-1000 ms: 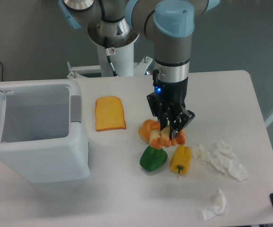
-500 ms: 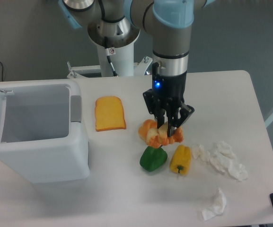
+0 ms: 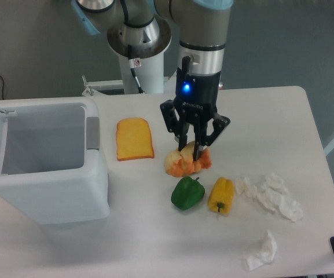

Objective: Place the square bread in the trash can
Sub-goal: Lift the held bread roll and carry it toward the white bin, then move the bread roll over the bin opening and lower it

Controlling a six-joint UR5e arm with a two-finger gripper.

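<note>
The gripper (image 3: 190, 152) was clamped on an orange pastry (image 3: 187, 163), not the square bread (image 3: 135, 139) lying beside the open trash can (image 3: 45, 168); risk: binning the wrong item.

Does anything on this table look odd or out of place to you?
Yes: the gripper is shut on the orange bun, not the square bread, which lies untouched beside the open trash can. Crumpled tissues litter the right side.
</note>
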